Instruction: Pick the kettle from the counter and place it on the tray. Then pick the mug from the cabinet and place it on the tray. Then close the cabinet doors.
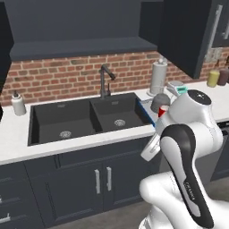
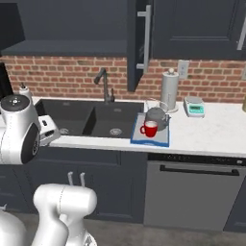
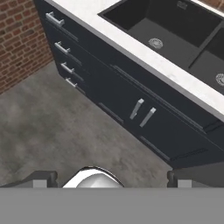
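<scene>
Kettle [image 2: 156, 116] position: on the tray [image 2: 158, 140], centre-right of the right base view, with the mug [image 2: 150, 128] standing just in front of it on the same tray. Both items sit inside the blue rim. The tray lies on the white surface [image 2: 211, 134], immediately right of the black double sink [image 2: 91, 120].

In the left base view the kettle [image 1: 160, 103] and mug [image 1: 163, 110] appear at centre-right, partly covered by the white arm.

Behind the tray stands a paper-towel roll [image 2: 169, 90]; a small scale [image 2: 194, 106] with a teal top is further right. A faucet [image 2: 103, 84] rises behind the sink.

Cabinet door [image 2: 140, 43]: swung outward, seen edge-on at upper centre of the right base view, its silver bar handle facing the camera. The cabinet [image 1: 80, 27] opening shows in the upper part of the left base view.

Gripper [image 3: 111, 180]: fingers spread wide apart, nothing between them. In the hand view it points toward the grey floor [image 3: 48, 127] and the dark lower drawers [image 3: 70, 57] beneath the surface.
</scene>
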Robot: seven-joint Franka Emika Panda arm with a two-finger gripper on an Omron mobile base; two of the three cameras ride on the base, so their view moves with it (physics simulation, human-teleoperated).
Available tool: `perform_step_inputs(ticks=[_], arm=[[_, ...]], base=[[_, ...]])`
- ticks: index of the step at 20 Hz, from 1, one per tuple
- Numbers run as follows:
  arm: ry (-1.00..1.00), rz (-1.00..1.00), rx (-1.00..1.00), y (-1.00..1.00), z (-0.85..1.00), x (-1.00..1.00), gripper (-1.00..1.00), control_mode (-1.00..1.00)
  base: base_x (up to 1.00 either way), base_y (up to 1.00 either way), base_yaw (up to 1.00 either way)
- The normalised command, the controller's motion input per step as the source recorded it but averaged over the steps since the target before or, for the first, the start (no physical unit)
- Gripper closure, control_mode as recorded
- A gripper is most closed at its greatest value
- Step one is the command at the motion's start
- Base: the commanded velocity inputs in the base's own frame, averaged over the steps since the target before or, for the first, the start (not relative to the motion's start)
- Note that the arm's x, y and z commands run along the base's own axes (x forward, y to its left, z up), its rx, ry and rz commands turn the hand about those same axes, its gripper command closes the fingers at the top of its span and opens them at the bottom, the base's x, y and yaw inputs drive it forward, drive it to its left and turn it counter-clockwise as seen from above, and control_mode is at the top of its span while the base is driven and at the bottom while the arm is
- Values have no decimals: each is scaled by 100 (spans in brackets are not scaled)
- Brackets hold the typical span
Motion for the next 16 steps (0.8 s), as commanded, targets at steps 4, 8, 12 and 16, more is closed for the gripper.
perform_step_inputs(ticks=[4,8,12,16], arm=[[0,0,0,0,0,0,-100,100],[0,0,0,0,0,0,-100,100],[0,0,0,0,0,0,-100,100],[0,0,0,0,0,0,-100,100]], base=[[11,66,0],[10,35,3],[24,3,5],[29,0,2]])
